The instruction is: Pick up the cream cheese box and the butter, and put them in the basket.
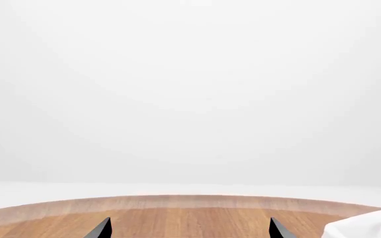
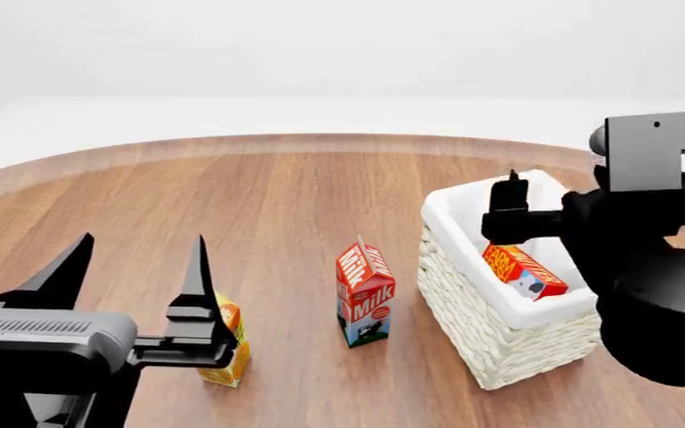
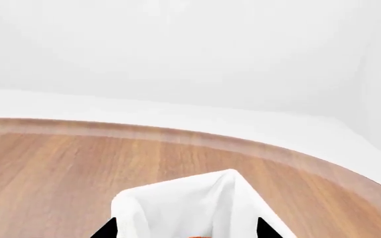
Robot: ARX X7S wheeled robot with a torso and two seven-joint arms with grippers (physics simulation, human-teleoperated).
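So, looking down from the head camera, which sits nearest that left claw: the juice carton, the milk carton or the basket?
From the left gripper:
1. Orange juice carton, right beside its fingertips.
2. Milk carton, mid-table, further right.
3. Basket, farthest, on the right side.

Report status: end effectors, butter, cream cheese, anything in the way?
Left end effector open, empty. Right end effector over basket; state unclear. Butter in basket. Cream cheese box not visible. Milk carton beside basket, not blocking.
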